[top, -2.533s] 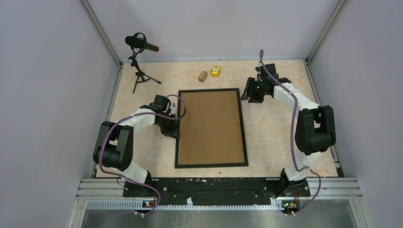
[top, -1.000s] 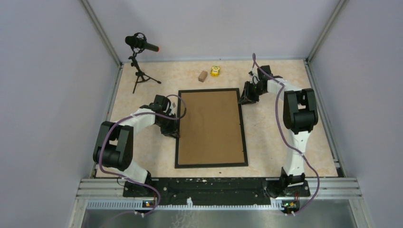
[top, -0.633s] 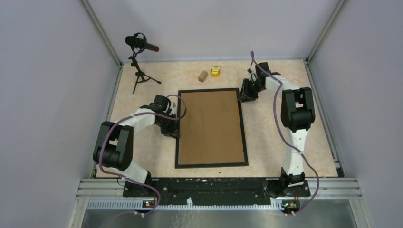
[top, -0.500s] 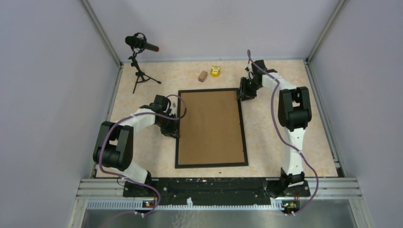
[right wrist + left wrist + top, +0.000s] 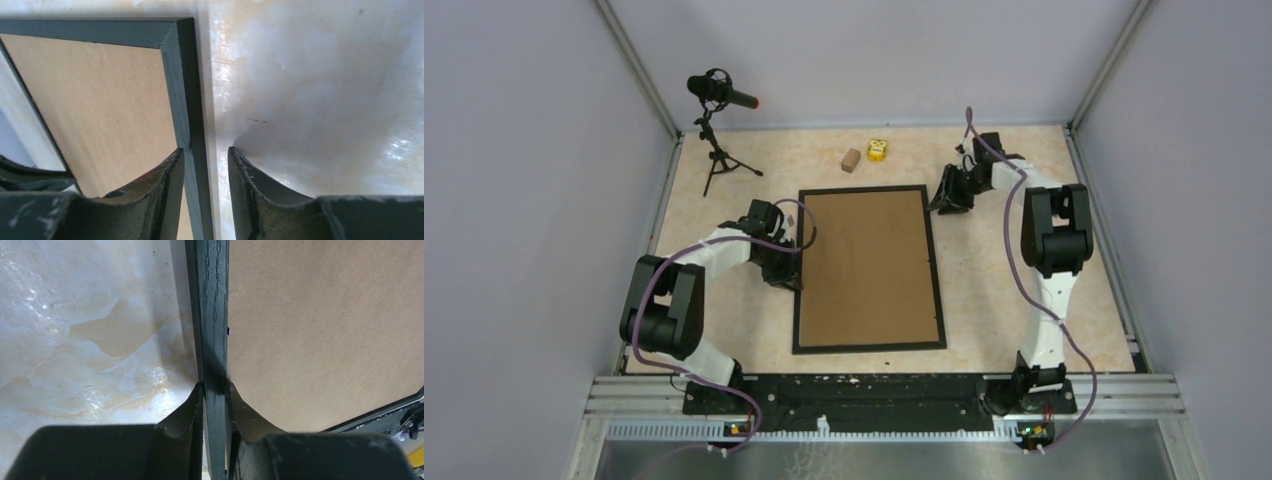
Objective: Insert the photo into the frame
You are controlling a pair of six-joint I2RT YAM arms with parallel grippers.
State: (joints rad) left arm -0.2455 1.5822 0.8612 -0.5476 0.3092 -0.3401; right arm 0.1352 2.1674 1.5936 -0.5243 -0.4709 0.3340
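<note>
The black frame [image 5: 869,347] lies flat mid-table with a brown cardboard backing board [image 5: 869,265] filling it. The photo is not visible in any view. My left gripper [image 5: 792,268] is shut on the frame's left rail; the left wrist view shows both fingers pressed against the rail [image 5: 212,315] at the gripper [image 5: 214,387], with the backing board [image 5: 320,330] to its right. My right gripper [image 5: 946,198] is at the frame's far right corner. The right wrist view shows it [image 5: 206,150] open, straddling the right rail [image 5: 180,75], with a gap on the outer side.
A microphone on a small tripod [image 5: 717,95] stands at the far left. A small brown block [image 5: 851,159] and a yellow object [image 5: 878,150] lie beyond the frame's far edge. Grey walls enclose the table on three sides.
My right gripper came down and moved left to the frame's far right corner, then shifted slightly back right. The left arm and the frame have not moved.
</note>
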